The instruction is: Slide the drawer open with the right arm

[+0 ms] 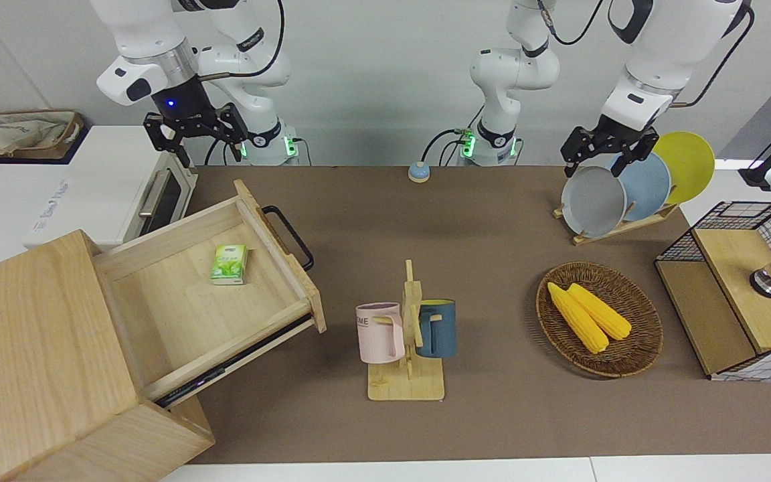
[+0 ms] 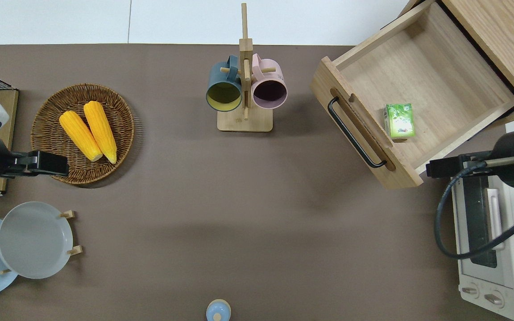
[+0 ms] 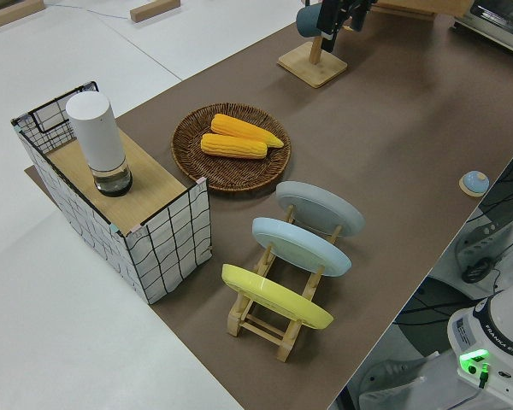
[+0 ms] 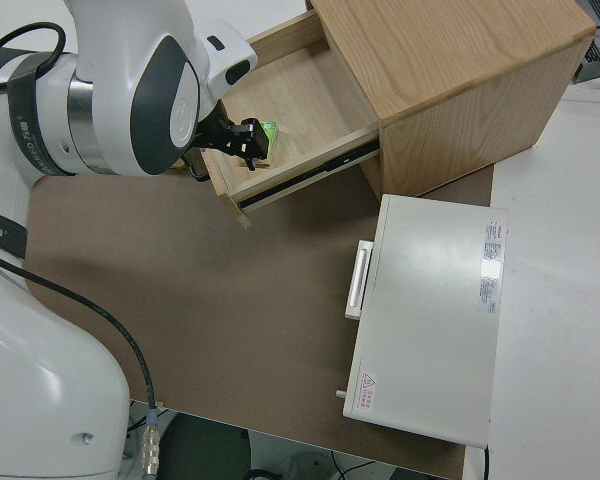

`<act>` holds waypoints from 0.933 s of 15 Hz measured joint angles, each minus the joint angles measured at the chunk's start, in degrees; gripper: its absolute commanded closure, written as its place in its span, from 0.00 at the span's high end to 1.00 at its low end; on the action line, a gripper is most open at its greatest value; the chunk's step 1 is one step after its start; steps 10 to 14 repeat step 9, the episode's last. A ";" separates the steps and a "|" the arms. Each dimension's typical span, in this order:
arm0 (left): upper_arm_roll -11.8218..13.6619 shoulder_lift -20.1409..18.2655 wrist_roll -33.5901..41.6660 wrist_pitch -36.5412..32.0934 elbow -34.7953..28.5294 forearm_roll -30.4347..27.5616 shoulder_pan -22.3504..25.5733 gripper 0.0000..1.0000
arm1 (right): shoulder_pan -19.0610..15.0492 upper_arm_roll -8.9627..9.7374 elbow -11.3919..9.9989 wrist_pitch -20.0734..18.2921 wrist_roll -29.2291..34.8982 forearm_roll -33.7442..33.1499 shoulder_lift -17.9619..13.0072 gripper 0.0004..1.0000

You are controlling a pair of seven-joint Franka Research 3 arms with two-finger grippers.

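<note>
The wide shallow pale-wood drawer (image 1: 215, 294) stands pulled well out of its big pale wood box (image 1: 44, 365) at the right arm's end of the brown worktop (image 1: 425, 221). Its black metal U-shaped handle (image 1: 290, 235) faces the middle of the worktop, with nothing touching it. A small green carton (image 1: 229, 264) lies inside the drawer, close to the front panel.

The right arm's black end effector (image 1: 199, 137) hangs up in the air with its fingers spread apart and nothing between them. The overhead view suggests it is over the gap between the drawer's near corner and the white toaster oven (image 2: 493, 249), though only part of it shows there.

The left arm is parked, its end effector (image 1: 603, 152) open and holding nothing.
</note>
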 measured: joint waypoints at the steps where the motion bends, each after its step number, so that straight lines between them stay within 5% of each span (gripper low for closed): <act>1: 0.00 0.00 0.00 0.00 0.00 0.00 0.00 1.00 | 0.00 0.00 -0.01 0.00 0.00 -0.66 0.00 0.99; 14: 0.00 0.00 0.00 0.00 0.00 0.00 0.00 1.00 | 0.00 0.03 -0.05 -0.04 0.00 -1.57 0.00 0.99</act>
